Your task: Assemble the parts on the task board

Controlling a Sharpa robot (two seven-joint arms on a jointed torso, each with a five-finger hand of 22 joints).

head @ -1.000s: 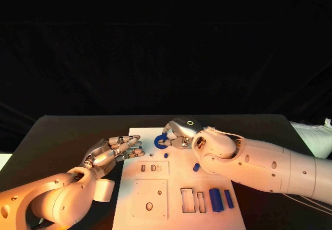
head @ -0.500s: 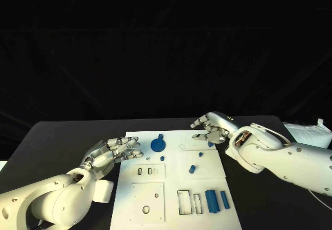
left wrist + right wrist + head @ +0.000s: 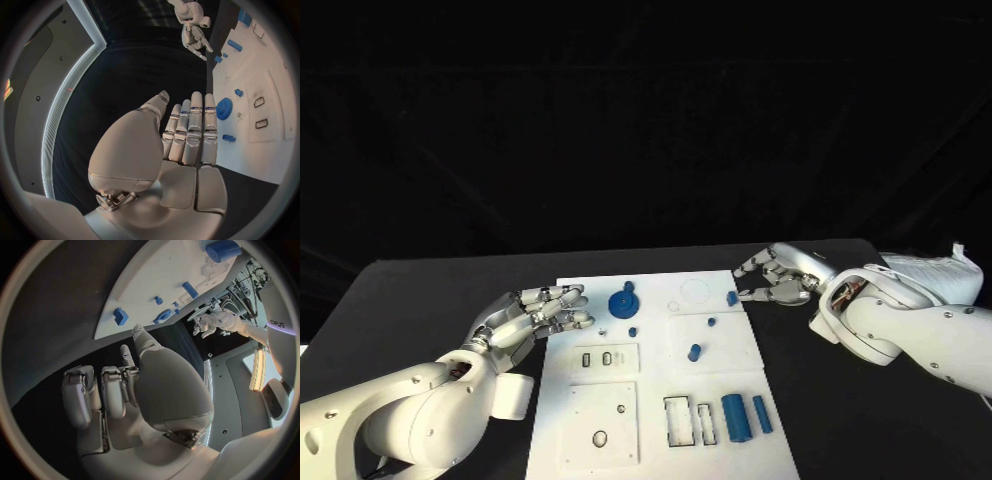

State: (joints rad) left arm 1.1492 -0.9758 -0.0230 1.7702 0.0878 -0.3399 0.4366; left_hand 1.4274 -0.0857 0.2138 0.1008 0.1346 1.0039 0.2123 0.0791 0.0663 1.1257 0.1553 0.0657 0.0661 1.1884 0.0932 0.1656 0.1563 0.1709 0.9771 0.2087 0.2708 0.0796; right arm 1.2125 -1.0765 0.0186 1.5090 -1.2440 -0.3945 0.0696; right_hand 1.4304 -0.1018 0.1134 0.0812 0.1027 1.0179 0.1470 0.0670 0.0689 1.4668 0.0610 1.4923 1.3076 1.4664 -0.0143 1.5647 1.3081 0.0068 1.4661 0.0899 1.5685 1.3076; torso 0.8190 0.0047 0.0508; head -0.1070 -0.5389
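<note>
The white task board [image 3: 661, 390] lies in the middle of the table. A blue gear [image 3: 625, 303] sits near its far left corner, with a small blue piece against its far edge. Small blue pieces [image 3: 694, 351] are scattered over the far half, and two blue cylinders [image 3: 734, 418] lie near the front right. My left hand [image 3: 538, 315] hovers at the board's left edge with its fingers straight and empty, a short way from the gear [image 3: 224, 107]. My right hand [image 3: 783, 275] is off the board's far right corner, fingers loosely bent and holding nothing. One small blue piece [image 3: 731, 297] lies just beside it.
Rectangular recesses [image 3: 689, 420] and a plate with an oval hole [image 3: 600, 438] take up the board's near half. Black table [image 3: 430, 300] surrounds the board. A pale object [image 3: 935, 275] lies at the table's far right edge.
My right hand has let go of the blue gear, leaving it on the board, and has drawn back to the right, past the board's edge. The left hand has barely moved.
</note>
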